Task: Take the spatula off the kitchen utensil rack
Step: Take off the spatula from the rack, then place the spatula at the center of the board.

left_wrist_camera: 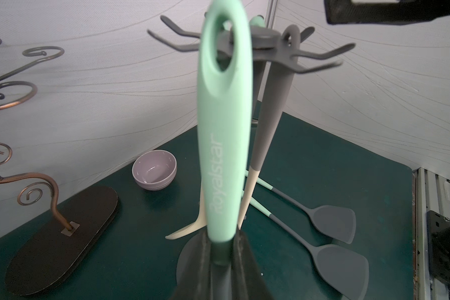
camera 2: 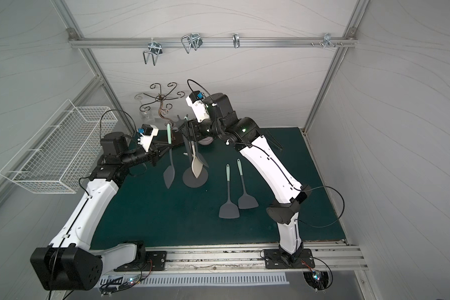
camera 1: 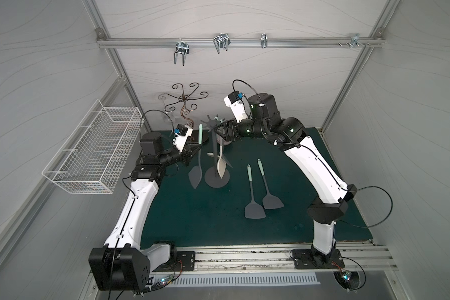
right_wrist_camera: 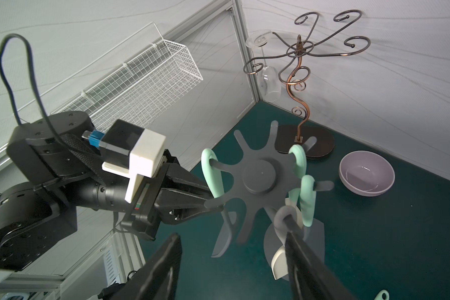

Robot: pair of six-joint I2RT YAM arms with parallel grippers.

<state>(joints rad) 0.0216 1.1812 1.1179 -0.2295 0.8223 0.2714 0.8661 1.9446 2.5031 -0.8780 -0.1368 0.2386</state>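
Note:
The spatula (camera 1: 200,135) has a mint handle and a dark grey blade (camera 1: 195,176). It hangs upright to the left of the kitchen utensil rack (camera 1: 215,155) in both top views. My left gripper (left_wrist_camera: 223,246) is shut on the lower end of its handle (left_wrist_camera: 224,145). In the right wrist view its handle loop (right_wrist_camera: 211,171) still sits round a peg tip of the rack's hub (right_wrist_camera: 260,176). My right gripper (right_wrist_camera: 231,249) is open beside the hub. One of its fingers (right_wrist_camera: 302,259) is next to the peg bearing a grey-handled spoon (right_wrist_camera: 283,215).
Two more spatulas (camera 1: 255,205) (camera 1: 272,200) lie on the green mat, right of the rack's base (camera 1: 217,181). A lilac bowl (left_wrist_camera: 153,171) and a bronze scrolled stand (camera 1: 185,104) with a hanging wine glass (right_wrist_camera: 269,83) stand at the back. A white wire basket (camera 1: 96,150) hangs on the left wall.

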